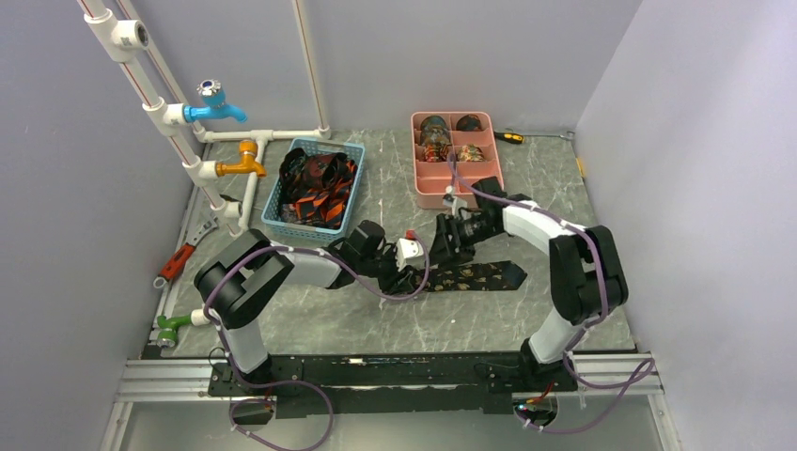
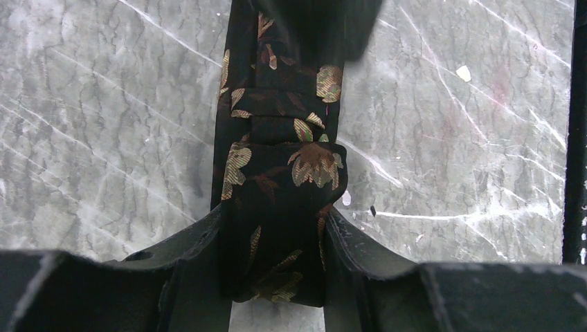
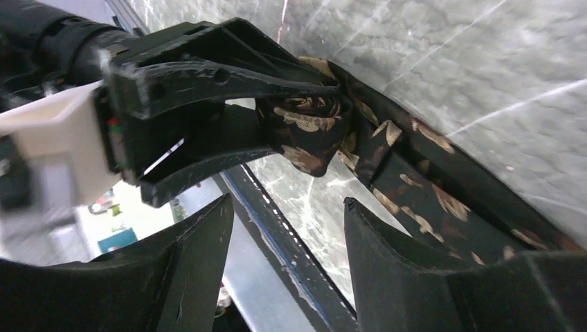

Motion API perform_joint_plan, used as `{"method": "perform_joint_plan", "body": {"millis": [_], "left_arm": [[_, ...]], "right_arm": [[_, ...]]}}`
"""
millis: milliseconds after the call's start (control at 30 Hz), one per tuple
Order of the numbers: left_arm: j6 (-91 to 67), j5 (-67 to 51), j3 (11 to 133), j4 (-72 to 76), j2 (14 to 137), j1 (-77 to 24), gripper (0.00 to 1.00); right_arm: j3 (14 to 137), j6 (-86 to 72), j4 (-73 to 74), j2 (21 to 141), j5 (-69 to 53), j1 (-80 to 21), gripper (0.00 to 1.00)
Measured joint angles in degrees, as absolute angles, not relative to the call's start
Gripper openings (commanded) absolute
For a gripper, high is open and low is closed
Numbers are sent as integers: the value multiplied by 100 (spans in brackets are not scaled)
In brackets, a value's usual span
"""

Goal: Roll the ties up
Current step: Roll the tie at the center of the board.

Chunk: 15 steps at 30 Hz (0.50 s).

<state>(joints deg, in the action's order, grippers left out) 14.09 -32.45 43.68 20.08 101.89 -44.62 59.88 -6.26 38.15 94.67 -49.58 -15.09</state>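
A dark tie with gold leaf patterns (image 1: 475,275) lies flat on the table, its wide end to the right. Its left end is rolled into a small coil (image 2: 277,207). My left gripper (image 1: 406,274) is shut on that coil, one finger on each side (image 2: 275,221). The coil (image 3: 304,128) and the left gripper's fingers (image 3: 228,76) also show in the right wrist view. My right gripper (image 1: 444,244) hovers just behind the tie, close to the coil. It is open and empty (image 3: 285,207), with the flat strip (image 3: 429,200) beside it.
A blue basket (image 1: 282,211) at the back left holds several loose ties (image 1: 318,183). A pink compartment tray (image 1: 461,188) at the back holds rolled ties (image 1: 434,132). White pipes with blue (image 1: 214,105) and orange (image 1: 242,162) taps stand left. A red-handled wrench (image 1: 177,260) and a screwdriver (image 1: 508,137) lie on the table.
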Motion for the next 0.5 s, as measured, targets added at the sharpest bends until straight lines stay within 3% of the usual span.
{"method": "perform_joint_plan", "body": {"millis": [267,500], "left_arm": [[1437,-3194,4438,1962,10224,-4475,17],[1433,-3166,4438,1966,10224,-4484,18]], "right_arm": [[5507,-1846,2617,9874,-5000,-2123,50],[5507,-2021,2241,10099,-4976,-2239,50]]}}
